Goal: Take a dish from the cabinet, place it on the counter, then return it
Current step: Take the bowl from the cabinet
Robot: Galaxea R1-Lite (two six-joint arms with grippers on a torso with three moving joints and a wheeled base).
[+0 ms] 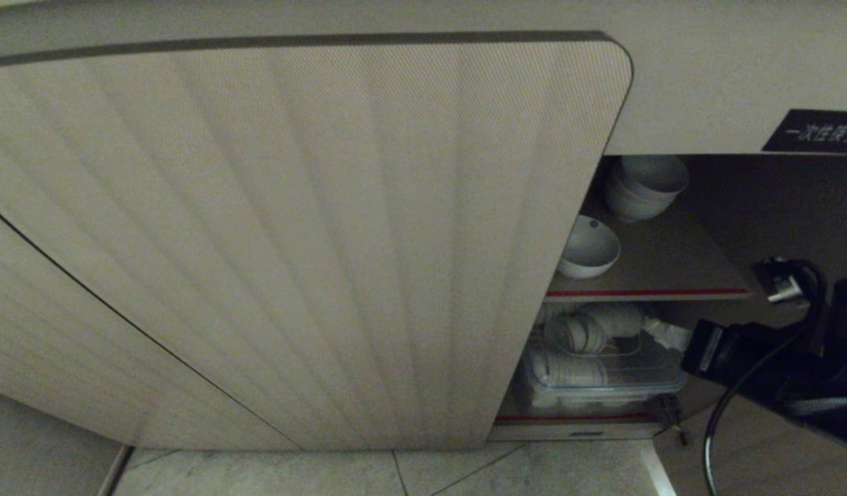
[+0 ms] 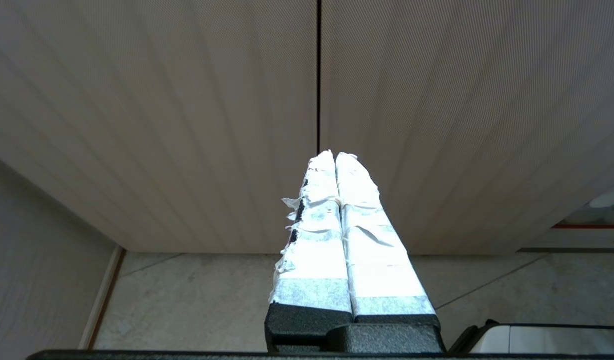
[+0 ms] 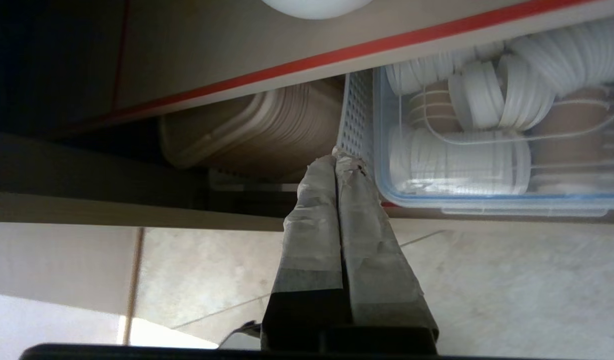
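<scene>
- A wide ribbed door (image 1: 292, 241) of the cabinet (image 1: 706, 83) fills most of the head view and hides all but a narrow slice of the inside at the right.
- The black label (image 1: 814, 131) is cut off by the frame edge; its white characters read 一次性筷子 (disposable chopsticks).
- The right arm shows in the head view only as a dark mass with cables at the right edge. In its own wrist view the right gripper (image 3: 335, 161) has its taped jaws pressed together, holding nothing, tips near a clear plastic bin (image 3: 486, 200) on the lower level.
- What the bin holds is hard to make out: stacked white ringed pieces.
- The dish (image 1: 587, 246) sits on the red-edged shelf (image 1: 647, 293), near its front, partly behind the door edge. It is small, round, plain white, glossy, tilted slightly.
- A stack of bowls (image 1: 645, 184) stands further back on the same shelf.
- The left gripper (image 2: 335, 156) has its jaws closed and empty, facing closed doors above a tiled floor (image 2: 212, 300).
</scene>
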